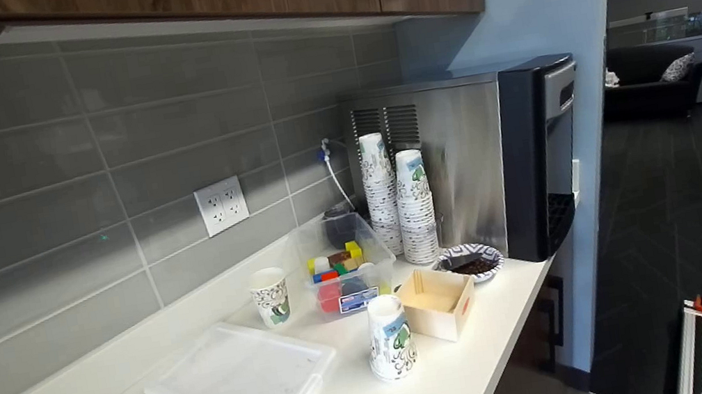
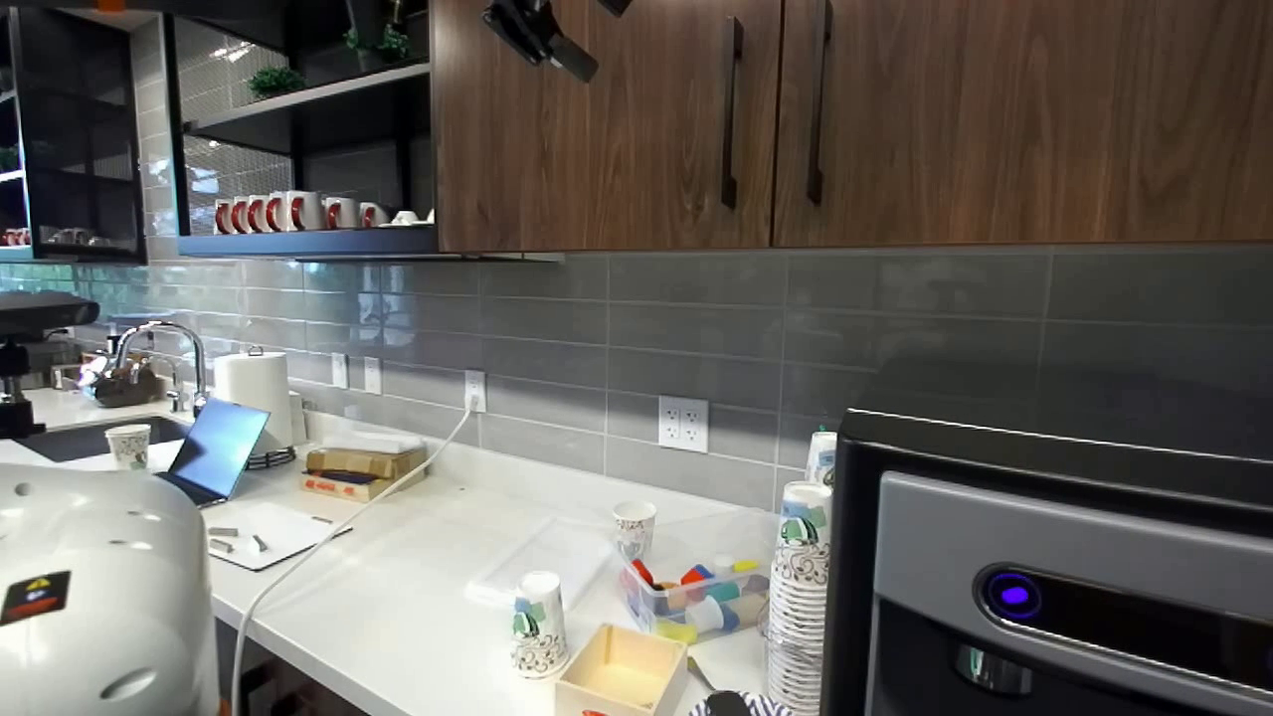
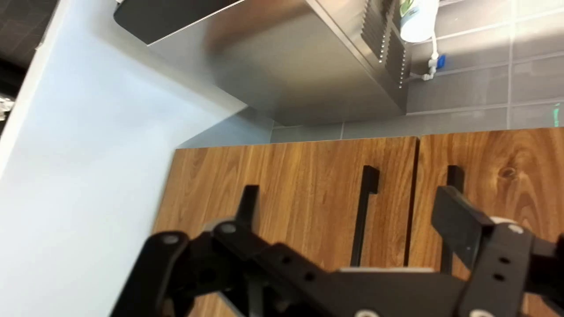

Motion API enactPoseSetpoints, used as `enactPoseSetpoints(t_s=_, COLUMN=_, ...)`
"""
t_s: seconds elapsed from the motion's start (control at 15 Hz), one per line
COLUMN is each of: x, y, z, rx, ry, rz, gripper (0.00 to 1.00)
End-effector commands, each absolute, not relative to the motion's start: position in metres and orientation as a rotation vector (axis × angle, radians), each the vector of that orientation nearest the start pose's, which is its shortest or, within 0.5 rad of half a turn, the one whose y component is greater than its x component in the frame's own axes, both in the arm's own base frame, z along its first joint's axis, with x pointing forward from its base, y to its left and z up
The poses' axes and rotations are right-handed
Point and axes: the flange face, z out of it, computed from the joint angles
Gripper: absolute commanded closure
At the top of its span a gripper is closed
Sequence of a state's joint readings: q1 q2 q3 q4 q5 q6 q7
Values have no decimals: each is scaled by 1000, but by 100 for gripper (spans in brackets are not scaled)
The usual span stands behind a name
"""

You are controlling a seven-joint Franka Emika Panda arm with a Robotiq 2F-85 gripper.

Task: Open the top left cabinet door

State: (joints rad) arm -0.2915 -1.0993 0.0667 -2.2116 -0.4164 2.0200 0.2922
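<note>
- Top left cabinet door (image 2: 587,149): closed, brown wood grain, directly behind the claw (image 3: 350,200). In the wrist view its black bar handle (image 3: 455,177) shows between the claw's fingers; whether they touch, I cannot tell.
- Right cabinet door (image 2: 1034,119): closed and matching; its own black pull (image 3: 362,215) is partly hidden behind the claw's right finger.
- Steel-sided machine (image 2: 1054,537) with a black front: lower right of the claw in an exterior view.
- Two tall stacks of paper cups (image 2: 798,587): also lower right of the claw, just beside the machine.
- Clear plastic bin (image 1: 359,301) holding coloured pieces (image 1: 354,250): below the claw, near the stacks.
- Pale flat lid (image 2: 542,549): below the claw.
- Claw: black, two fingers spread well apart, wood grain visible through the gap.
- Open-topped wooden box (image 2: 627,676): below the claw, just beside the bin.
- Upside-down cups (image 2: 539,626): below the claw, near the box.
</note>
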Motion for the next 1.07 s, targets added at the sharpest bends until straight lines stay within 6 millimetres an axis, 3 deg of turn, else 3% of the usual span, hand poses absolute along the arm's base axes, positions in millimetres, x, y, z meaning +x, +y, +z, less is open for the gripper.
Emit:
enactPoseSetpoints(t_s=0.0, x=211, y=-55, z=807, rx=-3105, ry=583, rz=-1459, gripper=0)
enactPoseSetpoints(t_s=0.67, x=242, y=-53, z=783, rx=-3012, ry=-22, rz=-1048, gripper=0)
enactPoseSetpoints(t_s=1.0, x=242, y=-52, z=780, rx=-3015, ry=-167, rz=-898, gripper=0)
